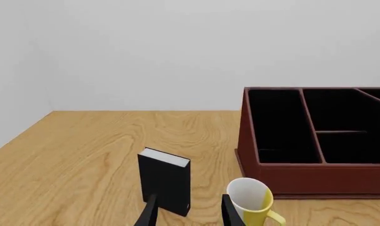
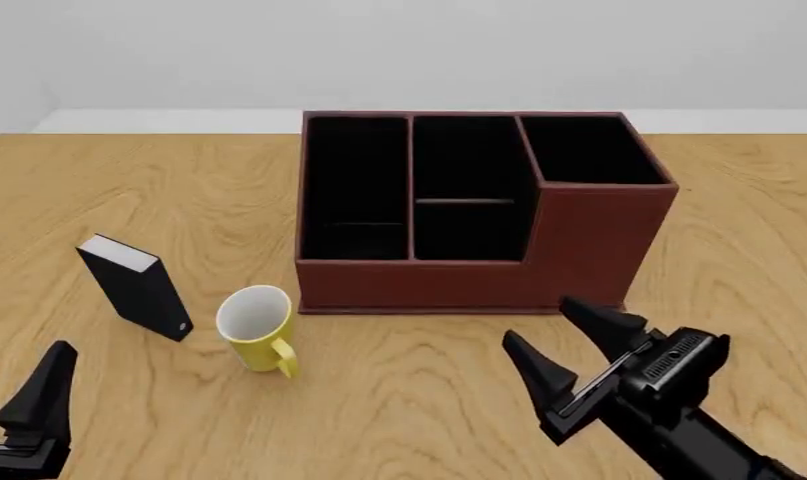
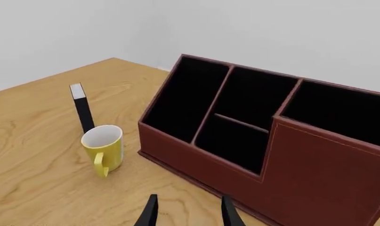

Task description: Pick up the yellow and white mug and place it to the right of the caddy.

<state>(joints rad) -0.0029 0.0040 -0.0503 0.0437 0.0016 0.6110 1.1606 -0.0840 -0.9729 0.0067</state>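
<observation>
Yellow and white mug (image 2: 255, 325) upright at caddy's (image 2: 473, 215) seven o'clock.
Light, rigid, slick; best pinched across rim. Both sets of fingers spread, empty.

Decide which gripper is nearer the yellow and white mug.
Left. The left gripper sits just in front and left of the yellow and white mug; the right gripper is farther right, before the caddy.

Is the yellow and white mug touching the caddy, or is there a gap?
Apart. In the front view a strip of bare table shows between the yellow and white mug and the caddy; the right wrist view shows the same gap.
</observation>
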